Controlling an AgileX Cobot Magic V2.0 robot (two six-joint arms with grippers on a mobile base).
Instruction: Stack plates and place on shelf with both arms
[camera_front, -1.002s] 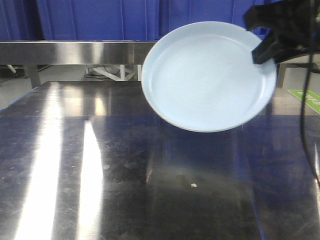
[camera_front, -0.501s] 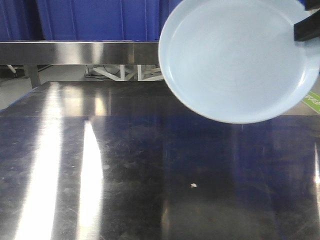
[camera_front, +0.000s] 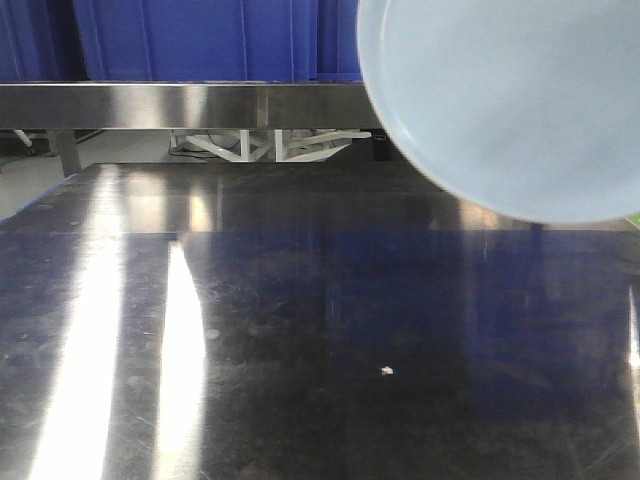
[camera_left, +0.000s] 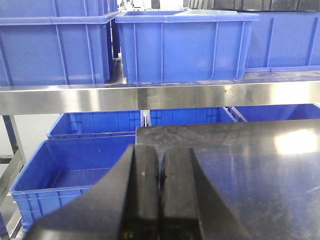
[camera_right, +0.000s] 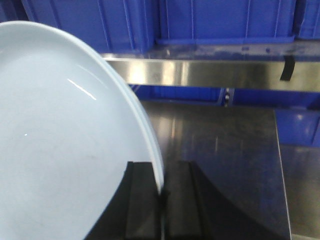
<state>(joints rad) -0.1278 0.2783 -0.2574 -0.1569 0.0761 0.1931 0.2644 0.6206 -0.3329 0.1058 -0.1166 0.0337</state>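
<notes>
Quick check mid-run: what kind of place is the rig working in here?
Probably a warehouse or factory storeroom, not a home kitchen: blue plastic crates line a stainless steel shelf, more crates sit beneath it, and the worktop is a scratched steel table.

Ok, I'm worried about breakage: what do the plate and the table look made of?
The plate looks like glazed ceramic or melamine, I cannot tell which: pale blue-white, glossy, with sharp highlights. The table looks like stainless steel: grey, mirror-like glare, fine scratches.
</notes>
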